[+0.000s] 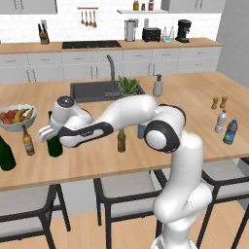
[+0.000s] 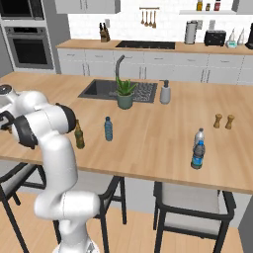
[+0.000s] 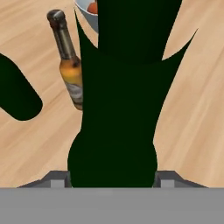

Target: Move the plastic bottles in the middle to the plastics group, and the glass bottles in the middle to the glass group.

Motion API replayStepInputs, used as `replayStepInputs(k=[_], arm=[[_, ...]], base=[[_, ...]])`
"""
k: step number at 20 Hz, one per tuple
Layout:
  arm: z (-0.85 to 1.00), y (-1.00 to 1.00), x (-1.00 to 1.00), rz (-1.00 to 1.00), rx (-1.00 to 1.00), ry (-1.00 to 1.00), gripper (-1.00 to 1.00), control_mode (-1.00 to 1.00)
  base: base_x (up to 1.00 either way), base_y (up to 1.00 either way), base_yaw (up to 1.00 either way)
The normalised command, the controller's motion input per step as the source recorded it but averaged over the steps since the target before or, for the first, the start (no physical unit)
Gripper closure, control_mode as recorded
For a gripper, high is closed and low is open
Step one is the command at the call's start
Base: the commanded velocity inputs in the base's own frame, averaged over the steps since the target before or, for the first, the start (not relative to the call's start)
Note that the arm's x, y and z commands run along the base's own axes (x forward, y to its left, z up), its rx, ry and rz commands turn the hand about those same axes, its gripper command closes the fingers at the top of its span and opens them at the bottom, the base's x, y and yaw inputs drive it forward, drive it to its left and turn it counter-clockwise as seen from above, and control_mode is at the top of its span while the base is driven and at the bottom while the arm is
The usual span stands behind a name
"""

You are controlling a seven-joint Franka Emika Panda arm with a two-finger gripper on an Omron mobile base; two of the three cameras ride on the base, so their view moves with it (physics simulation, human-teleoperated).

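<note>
- Tall green wine bottle [image 3: 118, 100]: stands upright on the tabletop [image 1: 194, 92] at its left end, directly between the fingers [image 3: 57, 178], which sit one at each side of its lower body and appear clamped on it.
- Gripper [image 1: 50, 133]: reaches the bottle from the side, level with its body; the bottle's long axis runs vertical.
- Glass group: the wide green bottle [image 1: 6, 154] and small brown beer bottle [image 1: 28, 141] stand just left of the held bottle; judged close enough for release.
- Fruit bowl [image 1: 17, 116]: holds fruit, just behind the group.
- Still in the middle: amber beer bottle [image 1: 121, 141] and blue plastic bottle [image 2: 108, 129].
- Plastics group: clear bottle [image 1: 221, 121] and dark blue-capped bottle [image 1: 230, 132], far right.
</note>
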Motion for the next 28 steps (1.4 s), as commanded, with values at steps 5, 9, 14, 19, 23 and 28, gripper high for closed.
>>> replayStepInputs(k=[5,9,14,19,23,28], arm=[[-0.20,0.00,0.00,0.00,-0.01,0.00,1.00,-1.00],[-0.09,0.00,0.00,0.00,0.00,0.00,1.00,-1.00],[-0.17,0.01,0.05,0.00,0.00,0.00,1.00,-1.00],[0.04,0.20,0.45,0.05,0.00,0.03,1.00,-1.00],[0.08,0.29,0.20,0.03,-0.03,0.06,1.00,-1.00],[0.09,0.24,0.07,0.01,-0.06,0.06,1.00,-1.00]], base=[[0.00,0.00,0.00],[0.00,0.00,0.00],[0.00,0.00,0.00],[0.00,0.00,0.00],[0.00,0.00,0.00],[0.00,0.00,0.00]])
